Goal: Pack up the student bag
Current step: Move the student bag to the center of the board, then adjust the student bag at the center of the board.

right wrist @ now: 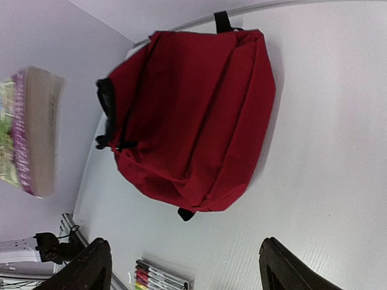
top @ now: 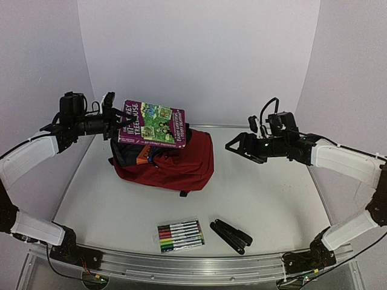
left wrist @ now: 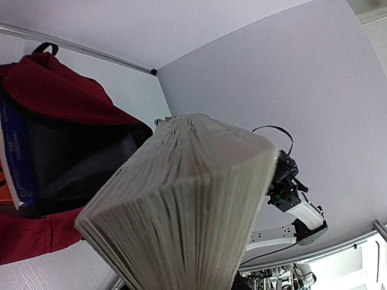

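bag: red backpack (top: 181,163) lies toward the desk's (top: 272,193) far edge, mouth gaping left | left claw (top: 115,125): clamped on a thick book (top: 151,124), held flat over that mouth, likely ready to slide in | right claw (top: 233,145): jaws apart, empty, hovering beside the bag, probably keeping clear.

The student bag (top: 181,163) lies mid-table (top: 272,205), its mouth toward my left. Over that mouth hangs the book (top: 151,124), clamped in my left gripper (top: 112,121). My right gripper (top: 233,146) hangs right of the bag, apart from it, fingers spread. Nearer my bases lie the marker pack (top: 180,235) and, just to its right, a folded object (top: 231,235).
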`<action>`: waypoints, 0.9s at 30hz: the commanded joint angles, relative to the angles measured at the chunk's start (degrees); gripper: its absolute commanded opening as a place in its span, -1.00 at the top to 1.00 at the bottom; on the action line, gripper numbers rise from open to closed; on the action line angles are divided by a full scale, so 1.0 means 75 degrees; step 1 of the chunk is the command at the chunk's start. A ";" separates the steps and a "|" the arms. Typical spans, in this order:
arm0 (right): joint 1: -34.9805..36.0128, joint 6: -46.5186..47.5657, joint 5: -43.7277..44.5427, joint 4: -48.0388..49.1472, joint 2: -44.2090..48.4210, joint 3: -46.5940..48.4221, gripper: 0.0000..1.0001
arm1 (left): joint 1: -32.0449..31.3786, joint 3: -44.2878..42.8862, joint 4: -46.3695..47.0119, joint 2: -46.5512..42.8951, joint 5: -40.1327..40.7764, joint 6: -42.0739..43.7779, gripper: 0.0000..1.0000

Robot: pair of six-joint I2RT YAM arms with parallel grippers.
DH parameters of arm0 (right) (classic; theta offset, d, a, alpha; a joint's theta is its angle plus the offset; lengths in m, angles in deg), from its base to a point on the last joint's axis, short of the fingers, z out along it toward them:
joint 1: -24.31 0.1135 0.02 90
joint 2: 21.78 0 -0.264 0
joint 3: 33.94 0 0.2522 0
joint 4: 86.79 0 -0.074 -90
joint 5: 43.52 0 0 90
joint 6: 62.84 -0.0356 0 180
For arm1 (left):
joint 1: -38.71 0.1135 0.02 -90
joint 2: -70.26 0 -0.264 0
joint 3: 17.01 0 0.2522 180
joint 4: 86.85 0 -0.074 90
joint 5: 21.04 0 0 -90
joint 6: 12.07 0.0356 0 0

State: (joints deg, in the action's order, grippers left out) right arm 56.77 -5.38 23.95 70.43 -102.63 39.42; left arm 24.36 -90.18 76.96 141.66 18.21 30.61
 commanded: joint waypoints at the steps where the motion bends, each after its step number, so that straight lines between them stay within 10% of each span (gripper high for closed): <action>1: 0.0528 -0.0335 0.0935 0.0516 -0.0938 0.0017 -0.49 | 0.0983 -0.0103 -0.0425 -0.0871 -0.0452 0.0385 1.00; 15: 0.1394 -0.1059 0.1043 0.1846 -0.3928 0.1229 -0.27 | 0.1749 0.0399 -0.1942 -0.1382 0.1035 0.1254 0.99; 23: 0.1395 -0.1308 0.2007 0.1933 -0.4080 0.1214 0.87 | 0.1742 0.0381 -0.2250 -0.1466 0.1198 0.1463 1.00; 27: 0.1242 -0.1099 0.2240 0.1812 -0.3810 0.0957 1.00 | 0.1749 0.0427 -0.2344 -0.1556 0.1079 0.1613 1.00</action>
State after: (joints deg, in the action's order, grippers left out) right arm 67.71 -14.42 34.42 84.14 -133.41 47.42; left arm 37.28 -85.75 56.46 132.85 27.86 40.69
